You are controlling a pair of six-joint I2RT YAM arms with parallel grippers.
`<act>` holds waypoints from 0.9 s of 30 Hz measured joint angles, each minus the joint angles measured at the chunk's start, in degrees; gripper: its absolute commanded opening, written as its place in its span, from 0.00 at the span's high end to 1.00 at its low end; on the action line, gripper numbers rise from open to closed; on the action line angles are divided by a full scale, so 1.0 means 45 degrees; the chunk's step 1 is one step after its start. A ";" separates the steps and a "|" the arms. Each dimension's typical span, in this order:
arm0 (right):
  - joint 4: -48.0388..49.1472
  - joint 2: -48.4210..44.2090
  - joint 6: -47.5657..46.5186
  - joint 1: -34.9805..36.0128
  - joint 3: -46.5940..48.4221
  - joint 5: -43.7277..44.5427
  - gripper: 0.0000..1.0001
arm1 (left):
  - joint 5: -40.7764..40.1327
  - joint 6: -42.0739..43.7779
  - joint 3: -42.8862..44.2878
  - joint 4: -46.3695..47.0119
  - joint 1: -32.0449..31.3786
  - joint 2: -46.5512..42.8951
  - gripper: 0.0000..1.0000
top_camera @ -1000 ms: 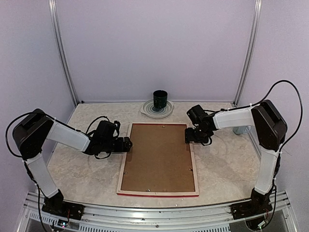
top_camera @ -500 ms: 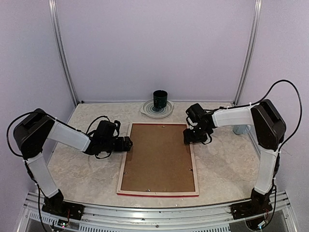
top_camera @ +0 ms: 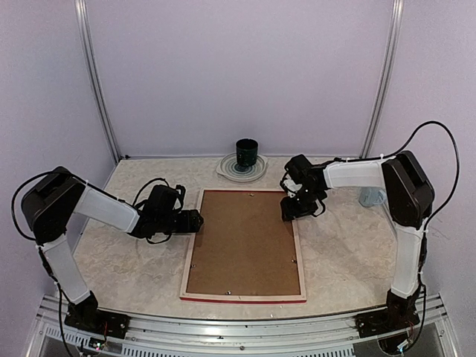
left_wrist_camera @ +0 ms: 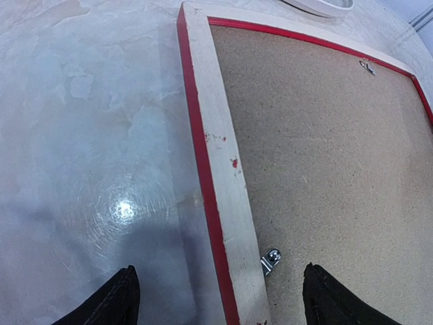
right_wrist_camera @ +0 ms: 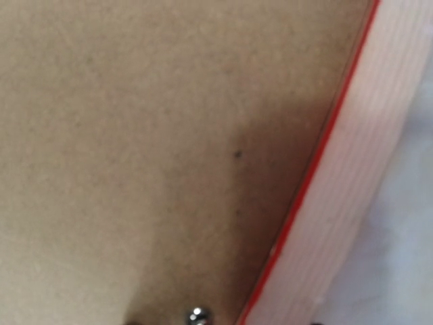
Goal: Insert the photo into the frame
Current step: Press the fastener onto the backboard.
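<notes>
- Frame is lying face down in the middle of the desk. Its pale wood back is facing up and a thin red edge is showing along its near side, so the back is lying open to both arms for loading.
- A brown backing board is sitting inside the rails and covering the whole opening.
- Photo is not showing in any view, and whether it is lying under the board cannot be told.
- Left tool is reaching to the frame's left rail. Its fingers are spread wide and straddling the rail beside a small metal clip, gripping nothing. It is probably lining up on that clip.
- Right tool is hanging low over the right rail, near the frame's far right corner. Its camera is giving only blurred board, rail and a metal stud, so I cannot tell whether it is wide or narrow.
- A dark cup is standing on a white plate at the desk's far edge, apart from the frame.
</notes>
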 measured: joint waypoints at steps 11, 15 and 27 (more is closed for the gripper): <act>-0.0738 0.0301 -0.1112 -0.0272 0.0661 -0.0301 0.57 | 0.0214 0.0136 0.0097 0.0121 0.0000 0.0155 0.24; -0.0860 0.0350 -0.1331 -0.0316 0.0695 -0.0393 0.59 | 0.0223 0.0248 0.0180 0.0117 0.0000 0.0238 0.24; -0.0991 0.0393 -0.1370 -0.0350 0.0782 -0.0515 0.76 | 0.0311 0.0379 0.0345 0.0146 0.0015 0.0427 0.31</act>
